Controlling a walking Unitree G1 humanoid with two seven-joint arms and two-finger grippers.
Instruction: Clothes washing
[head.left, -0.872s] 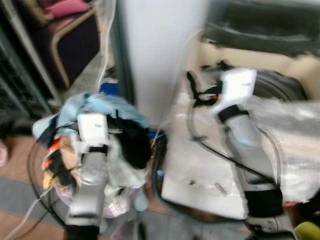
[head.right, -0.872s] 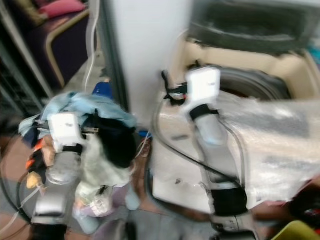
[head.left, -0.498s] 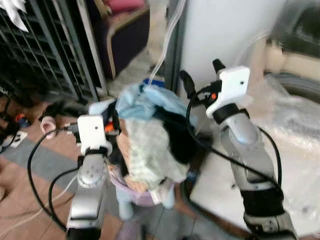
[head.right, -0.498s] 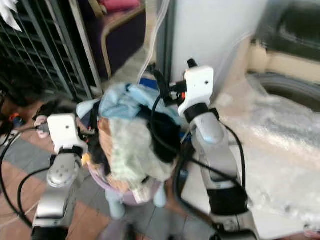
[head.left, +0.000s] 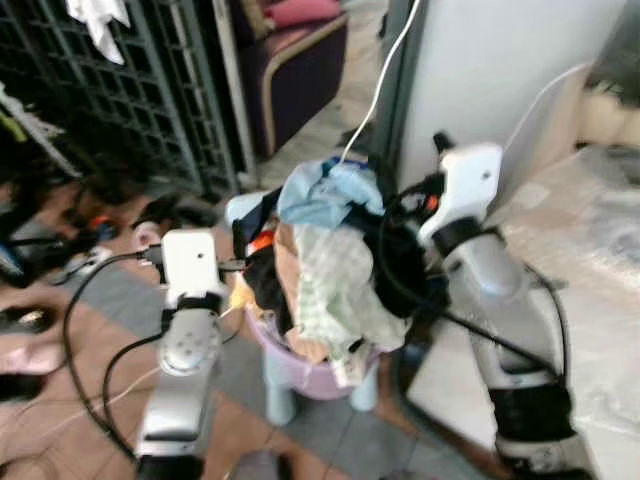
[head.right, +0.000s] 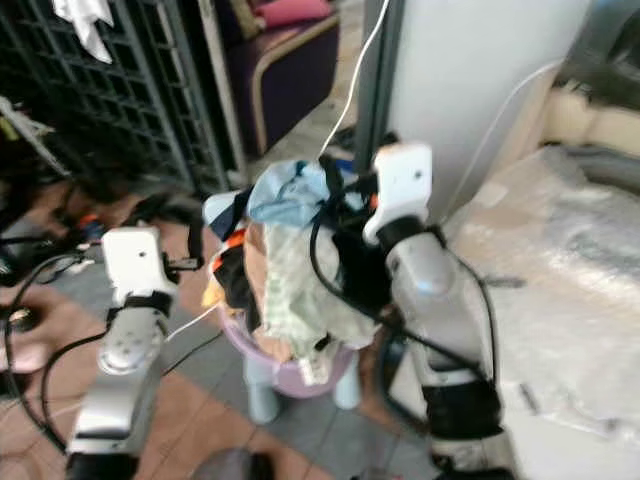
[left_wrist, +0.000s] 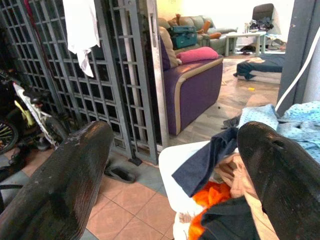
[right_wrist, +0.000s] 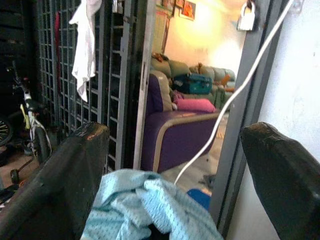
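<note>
A heap of clothes (head.left: 330, 250) stands high in a pale purple laundry basket (head.left: 300, 365) on a pale plastic seat; a light blue piece (head.left: 330, 190) lies on top. My left gripper (left_wrist: 177, 130) is open beside the heap's left side, with dark blue cloth (left_wrist: 200, 162) and orange cloth (left_wrist: 207, 197) between its fingers (left_wrist: 65, 180). My right gripper (right_wrist: 177, 130) is open at the heap's right side, just above the light blue cloth (right_wrist: 150, 207). The washing machine (head.right: 570, 240), draped in clear plastic film, stands at the right.
A dark metal grille gate (head.left: 120, 90) stands at the left, with shoes (head.left: 30, 320) on the floor before it. A purple armchair (head.left: 300, 60) is beyond the basket. A white wall panel (head.left: 500, 50) and a white hose (head.left: 385, 60) rise behind the heap.
The camera has swung left, away from the washing machine, so the basket heap now sits in the middle. Both arms stay raised, one on each side of the heap.
</note>
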